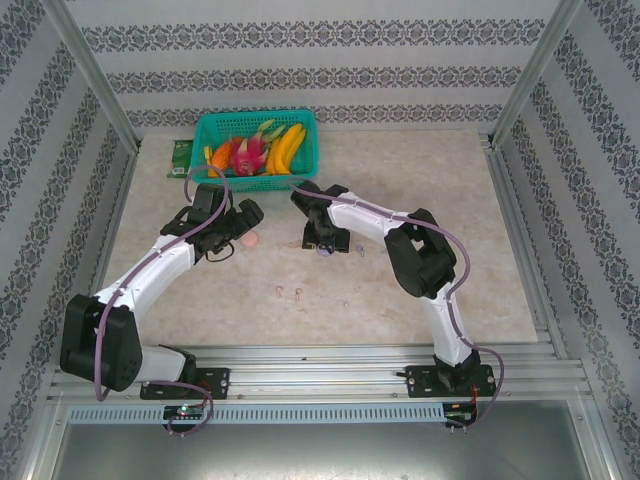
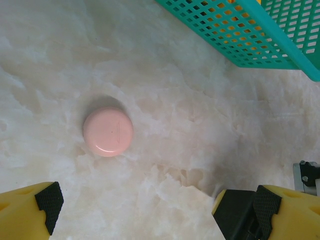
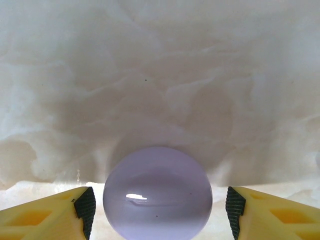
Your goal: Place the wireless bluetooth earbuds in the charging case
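Left gripper (image 2: 135, 212) spread wide, pink case (image 2: 108, 131) at its eleven o'clock; right gripper (image 3: 159, 212) gaping around the purple case (image 3: 157, 185), not touching.

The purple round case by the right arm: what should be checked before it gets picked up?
1. Purple case lies between the right end effector's fingers: ok.
2. Fingers spread wider than it, gaps both sides: ok.
3. Case opened for buds: not ok, looks shut.
4. Left end effector open, pink case ahead of it: ok.
5. Earbuds lying loose on the table: ok.
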{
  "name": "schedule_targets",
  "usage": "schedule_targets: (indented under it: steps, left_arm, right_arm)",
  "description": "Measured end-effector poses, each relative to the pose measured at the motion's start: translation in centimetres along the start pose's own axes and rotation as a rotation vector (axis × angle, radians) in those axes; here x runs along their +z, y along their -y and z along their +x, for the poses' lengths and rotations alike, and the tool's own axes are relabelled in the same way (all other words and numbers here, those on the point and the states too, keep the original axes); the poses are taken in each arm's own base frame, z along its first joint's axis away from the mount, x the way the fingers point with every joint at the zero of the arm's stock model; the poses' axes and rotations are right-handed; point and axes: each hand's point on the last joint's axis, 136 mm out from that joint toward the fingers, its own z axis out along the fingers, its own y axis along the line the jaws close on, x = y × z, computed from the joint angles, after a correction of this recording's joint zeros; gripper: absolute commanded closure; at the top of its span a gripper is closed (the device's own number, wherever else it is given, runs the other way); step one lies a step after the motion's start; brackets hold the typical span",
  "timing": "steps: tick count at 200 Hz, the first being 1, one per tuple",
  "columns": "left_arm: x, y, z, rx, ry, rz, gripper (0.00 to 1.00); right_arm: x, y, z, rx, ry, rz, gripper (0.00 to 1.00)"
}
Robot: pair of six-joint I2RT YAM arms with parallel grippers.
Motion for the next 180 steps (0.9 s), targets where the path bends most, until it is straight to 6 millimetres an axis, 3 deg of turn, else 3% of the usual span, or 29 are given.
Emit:
schedule_targets:
  steps: [84, 180]
  left_arm:
    - [0.1, 0.6, 0.7, 0.004, -0.038, 0.029, 0.0]
    - [-0.1, 2.2, 0.0, -0.001, -0.043, 0.066, 0.0]
  right_arm:
    - [0.8, 0.0, 0.0, 0.001, -0.002, 0.009, 0.41]
    - [1.1, 0.2, -0.2, 0.006, 0.004, 0.004, 0.42]
